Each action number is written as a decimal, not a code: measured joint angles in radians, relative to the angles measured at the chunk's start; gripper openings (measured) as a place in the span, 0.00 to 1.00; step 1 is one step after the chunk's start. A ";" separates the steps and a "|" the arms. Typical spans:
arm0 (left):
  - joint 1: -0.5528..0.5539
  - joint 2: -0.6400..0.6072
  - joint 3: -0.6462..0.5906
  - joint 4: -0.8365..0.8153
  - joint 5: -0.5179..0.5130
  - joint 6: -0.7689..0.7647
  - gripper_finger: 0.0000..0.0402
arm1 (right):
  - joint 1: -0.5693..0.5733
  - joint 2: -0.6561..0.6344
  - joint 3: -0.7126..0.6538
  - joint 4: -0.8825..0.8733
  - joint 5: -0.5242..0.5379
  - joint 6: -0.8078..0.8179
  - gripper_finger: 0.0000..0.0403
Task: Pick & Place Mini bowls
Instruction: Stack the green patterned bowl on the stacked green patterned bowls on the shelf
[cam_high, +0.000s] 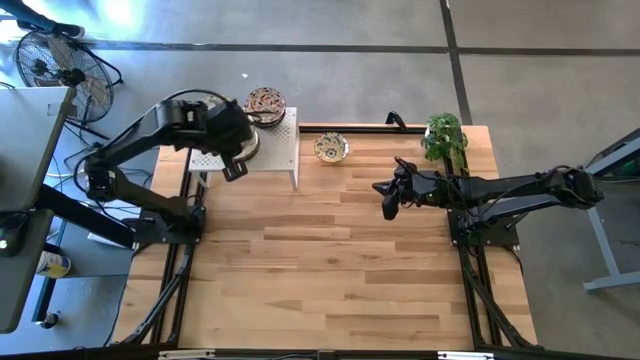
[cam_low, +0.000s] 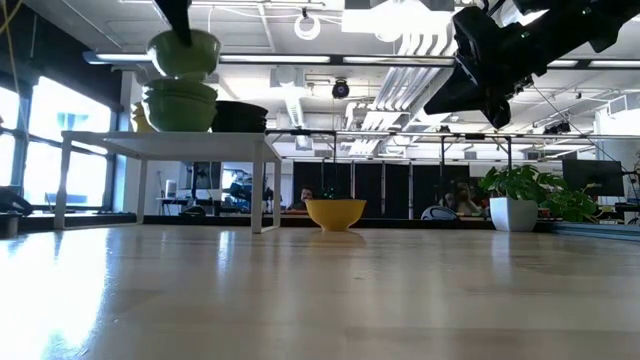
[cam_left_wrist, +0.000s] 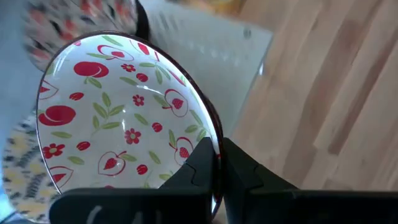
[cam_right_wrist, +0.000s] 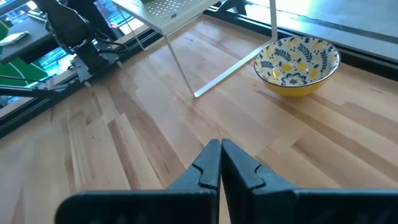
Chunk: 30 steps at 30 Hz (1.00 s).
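The left pincer (cam_left_wrist: 217, 163) pinched a red-patterned mini bowl (cam_left_wrist: 118, 118) by its rim, seemingly lowering it onto the stack on the rack (cam_high: 280, 152); the right pincer (cam_right_wrist: 220, 163) waited clenched above the counter (cam_high: 330, 260).

The tabletop (cam_high: 330, 270) is showing pale wood planks with a smooth, faintly sheened finish that is catching ceiling light in the low view. Standing on it, the rack (cam_right_wrist: 177, 12) is looking like white painted metal (its top sheet perforated, its legs thin rods). Just beside the rack, a mini bowl (cam_right_wrist: 298, 62) is gleaming like glazed ceramic. The left tool (cam_left_wrist: 214, 171) is looking matt black, gripping the glossy rim of a red-patterned bowl (cam_left_wrist: 118, 118).
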 joint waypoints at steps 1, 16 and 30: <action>0.016 0.005 -0.014 -0.004 0.013 0.011 0.01 | 0.000 0.000 0.000 0.000 0.000 0.000 0.00; 0.078 0.019 -0.130 0.044 0.025 0.032 0.08 | 0.000 0.000 0.000 0.000 0.000 0.009 0.00; 0.076 0.019 -0.130 0.058 0.026 -0.017 0.12 | 0.000 0.000 0.000 0.001 -0.001 0.008 0.00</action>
